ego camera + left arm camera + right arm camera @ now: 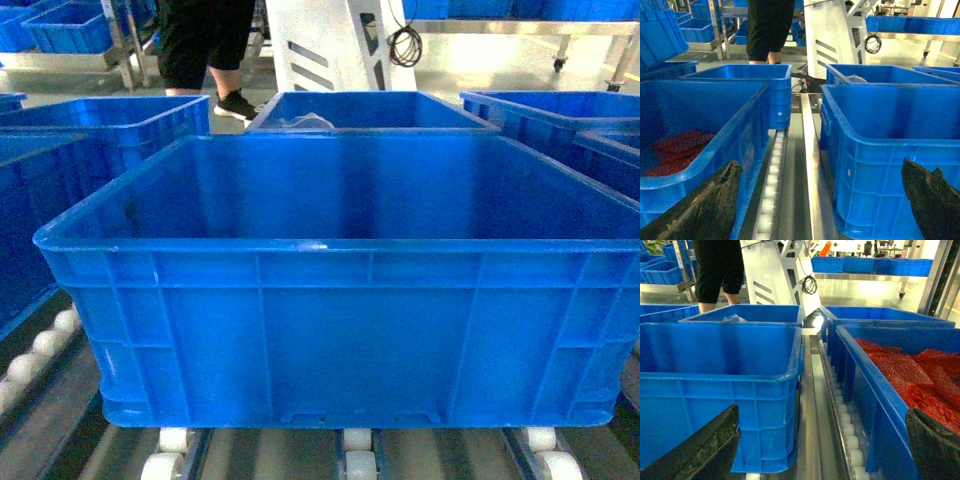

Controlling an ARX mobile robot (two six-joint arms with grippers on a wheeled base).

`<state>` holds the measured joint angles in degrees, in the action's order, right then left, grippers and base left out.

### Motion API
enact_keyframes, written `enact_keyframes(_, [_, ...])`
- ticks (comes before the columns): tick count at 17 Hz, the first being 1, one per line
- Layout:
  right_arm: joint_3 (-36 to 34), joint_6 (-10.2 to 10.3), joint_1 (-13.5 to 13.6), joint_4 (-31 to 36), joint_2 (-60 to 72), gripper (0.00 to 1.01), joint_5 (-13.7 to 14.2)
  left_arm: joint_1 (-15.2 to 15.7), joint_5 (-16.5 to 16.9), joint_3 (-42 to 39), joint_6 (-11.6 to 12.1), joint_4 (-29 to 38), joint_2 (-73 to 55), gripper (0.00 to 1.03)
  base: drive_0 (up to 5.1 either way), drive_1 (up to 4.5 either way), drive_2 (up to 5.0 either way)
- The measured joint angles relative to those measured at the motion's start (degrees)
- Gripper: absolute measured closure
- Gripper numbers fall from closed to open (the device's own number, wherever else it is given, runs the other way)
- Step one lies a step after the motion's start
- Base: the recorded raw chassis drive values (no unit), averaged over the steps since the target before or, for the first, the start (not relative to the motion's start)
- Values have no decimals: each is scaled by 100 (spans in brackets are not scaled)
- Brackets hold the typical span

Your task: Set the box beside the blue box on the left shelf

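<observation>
Left gripper [820, 200]: fingers [705, 207] spread wide apart in the left wrist view, one dark pad low in front of the neighbouring blue crate [700, 125], the other low in front of the box [340, 290]; neither is seen to clamp a wall. Between them runs a grey rail of white rollers [771, 180] belonging to the left shelf [807, 165].

Centre, head view: the box fills the frame, open top up, empty inside, its near wall standing on the rollers at the near edge. It appears level. A second crate [370, 110] with a pale plastic bag in it sits just beyond its far rim, with more crates to either side. A person in dark shorts [205, 45] stands far left, beside a white machine housing [325, 45].

Right gripper [822, 440]: fingers likewise apart in the right wrist view, one pad low before the box's right corner, the other before a crate of red material [900, 385]. A roller rail separates the two crates.

Judgement: the box seems already seated beside its left neighbour, with a narrow gap between. To finish well, both arms should draw straight back and level, pads kept clear of the rims so the rollers do not let the box creep. If closer alignment is wanted, push evenly on both near corners.
</observation>
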<state>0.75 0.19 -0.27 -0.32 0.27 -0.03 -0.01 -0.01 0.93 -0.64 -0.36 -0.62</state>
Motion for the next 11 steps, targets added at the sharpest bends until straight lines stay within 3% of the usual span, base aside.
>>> enact_keyframes(11, [0,0,0,0,0,3,0,0,-2,0,2,2,0,5,0,0,0])
